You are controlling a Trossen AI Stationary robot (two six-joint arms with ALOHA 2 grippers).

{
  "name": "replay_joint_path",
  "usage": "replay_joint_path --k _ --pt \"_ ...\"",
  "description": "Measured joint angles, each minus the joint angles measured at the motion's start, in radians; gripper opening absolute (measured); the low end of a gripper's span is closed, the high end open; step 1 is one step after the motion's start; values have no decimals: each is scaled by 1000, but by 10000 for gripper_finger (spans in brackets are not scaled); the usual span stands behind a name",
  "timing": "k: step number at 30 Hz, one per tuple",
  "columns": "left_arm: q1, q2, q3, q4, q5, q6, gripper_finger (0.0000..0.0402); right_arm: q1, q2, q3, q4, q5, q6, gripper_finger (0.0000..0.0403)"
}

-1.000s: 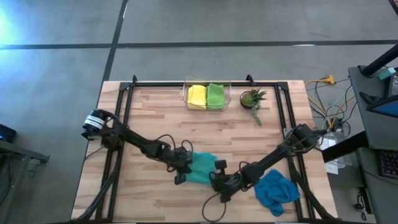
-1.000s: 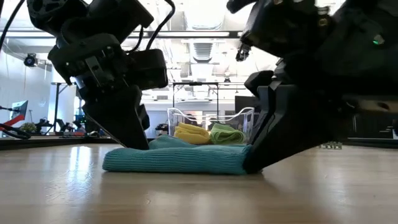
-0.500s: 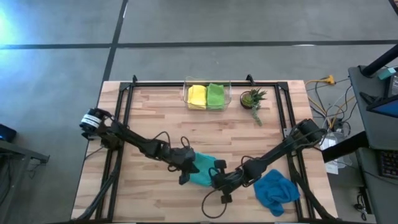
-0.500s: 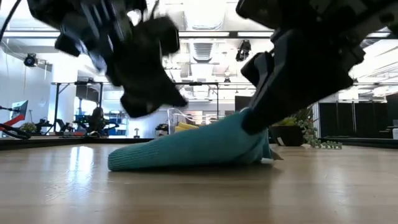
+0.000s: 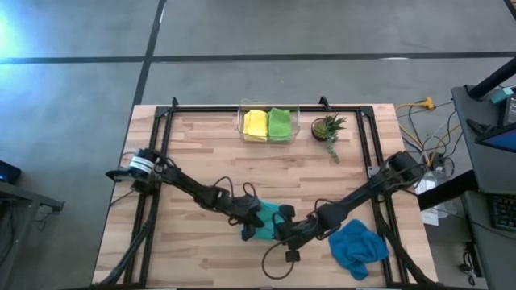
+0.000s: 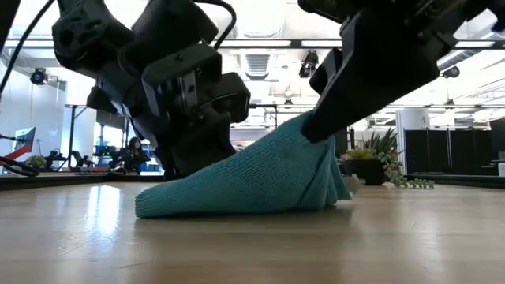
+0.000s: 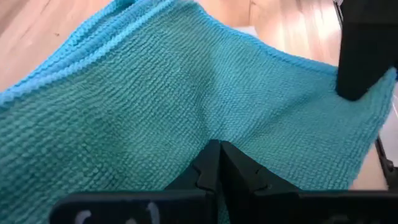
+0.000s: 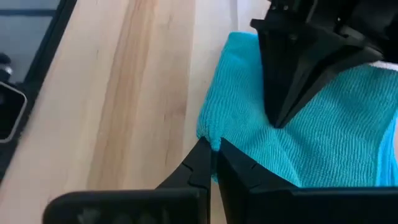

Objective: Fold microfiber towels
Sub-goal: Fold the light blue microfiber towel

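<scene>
The left arm has drawn closer to the right over the last second, and the teal towel (image 5: 266, 223), which lay as a flat band on the bench (image 5: 201, 153), now rises into a peak on the right arm's side in the low view.

Near the bench's front edge, the left gripper (image 5: 251, 224) and the right gripper (image 5: 284, 232) meet over that teal towel. Each has its jaws closed tight: the left presses on the towel's middle, the right pinches an edge and lifts it clear of the wood. Just right of them the blue towel (image 5: 357, 247) lies crumpled and untouched.

Farther back, well apart from the arms, a clear bin (image 5: 240, 115) holds the yellow towel (image 5: 255, 125) and the lime green towel (image 5: 280, 125), both folded and side by side. A small potted plant (image 5: 326, 127) stands just beside the bin.

By this layout, two towels look finished, the teal one seems mid-fold, and the blue one is yet to be started.
</scene>
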Motion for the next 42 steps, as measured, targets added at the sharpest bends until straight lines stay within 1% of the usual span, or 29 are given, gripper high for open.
replay_joint_path --k 4,7,10,16,21,23,25,32,34,38,40,42 --pt "5 -25 -2 -10 4 -2 0 0 -18 1 -2 0 40 9" --pt "12 -86 -1 -26 1 4 0 0 -32 0 -2 -1 82 9" --pt "15 -155 -3 -85 -11 20 0 -2 -45 -4 4 -2 131 9" --pt "14 -280 -16 -197 -18 55 0 -21 -48 -40 14 -10 302 9" --pt "13 -339 -57 -226 -40 51 0 -32 -49 -115 125 -10 446 9" --pt "13 -350 -63 -208 -45 50 0 -32 -50 -150 192 -10 494 9" --pt "11 -360 -71 -237 -46 49 0 -32 -51 -177 250 -5 536 9" --pt "-1 -364 -70 -247 -46 49 0 -32 -63 -240 388 86 626 9" --pt "-3 -363 -70 -247 -50 49 0 -32 -78 -261 387 117 644 9" --pt "-2 -355 -72 -245 -84 71 0 -32 -101 -285 414 124 635 9" --pt "9 -334 -72 -211 -115 103 0 -32 -103 -285 434 123 619 9" --pt "27 -297 -72 -183 -120 100 0 -32 -110 -289 427 123 612 9"
